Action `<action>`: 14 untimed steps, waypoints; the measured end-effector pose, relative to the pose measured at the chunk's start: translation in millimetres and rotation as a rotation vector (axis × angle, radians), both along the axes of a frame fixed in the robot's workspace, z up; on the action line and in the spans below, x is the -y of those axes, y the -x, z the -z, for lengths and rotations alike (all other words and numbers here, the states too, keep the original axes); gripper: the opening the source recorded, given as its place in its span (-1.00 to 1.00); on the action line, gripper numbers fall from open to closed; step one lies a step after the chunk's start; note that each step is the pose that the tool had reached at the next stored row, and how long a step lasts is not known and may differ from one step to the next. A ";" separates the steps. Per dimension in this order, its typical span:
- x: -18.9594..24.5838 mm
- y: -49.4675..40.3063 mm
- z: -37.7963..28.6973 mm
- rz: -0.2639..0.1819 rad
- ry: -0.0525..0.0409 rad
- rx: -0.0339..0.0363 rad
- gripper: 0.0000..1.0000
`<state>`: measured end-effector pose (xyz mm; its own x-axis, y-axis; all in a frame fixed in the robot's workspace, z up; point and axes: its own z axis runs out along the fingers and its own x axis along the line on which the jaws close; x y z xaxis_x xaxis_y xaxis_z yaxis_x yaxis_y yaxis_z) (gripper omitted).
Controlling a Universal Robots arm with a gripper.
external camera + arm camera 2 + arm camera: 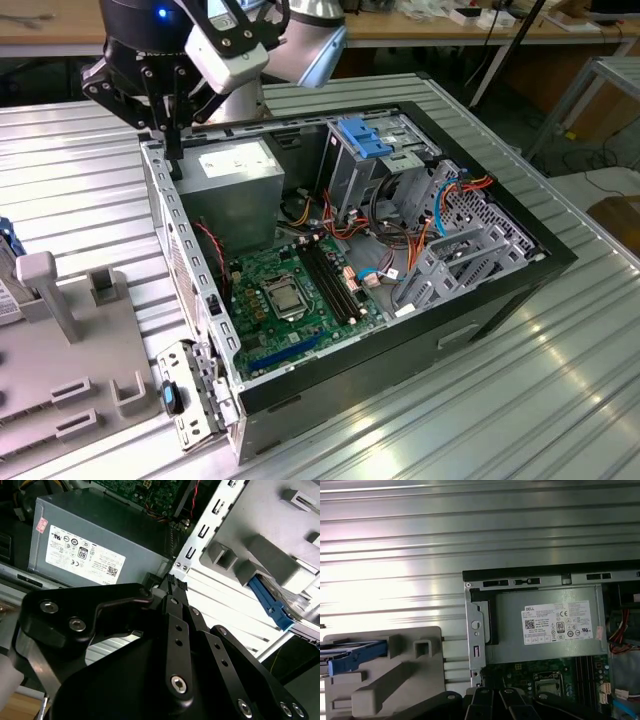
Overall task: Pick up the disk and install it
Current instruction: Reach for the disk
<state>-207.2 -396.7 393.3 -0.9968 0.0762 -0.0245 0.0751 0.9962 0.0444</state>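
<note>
Hovering over the corner of the open case [400,365] where the supply [240,185] sits, the claw [175,165] points down at the case's rim. In the second wrist view its fingers [175,630] seem to meet at the tips with nothing between them, though the angle is poor.

The disk [355,656] lies well apart from the claw, outside the case. It is slotted into a grey holder [395,680] on the bench [560,400], towards the exterior view's left. Its blue frame sticks out of the holder's end, and in the second wrist view the disk [267,602] shows beyond the case's perforated wall.

A white label [560,622] covers part of the supply's top face. It carries rows of small black print, several round marks and a square code. A small pink sticker [41,525] sits at one corner of that face. The green board [290,290] lies beside the supply.
</note>
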 end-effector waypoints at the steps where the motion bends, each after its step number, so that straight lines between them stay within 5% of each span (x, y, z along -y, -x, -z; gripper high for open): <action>1: -0.2 1.5 0.0 0.000 0.0001 0.0000 -0.79; 14: -4.1 32.9 0.0 0.000 0.0000 0.0000 -0.79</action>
<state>-240.1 -392.7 393.3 -0.9968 0.0763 -0.0244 0.0751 0.9962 0.0444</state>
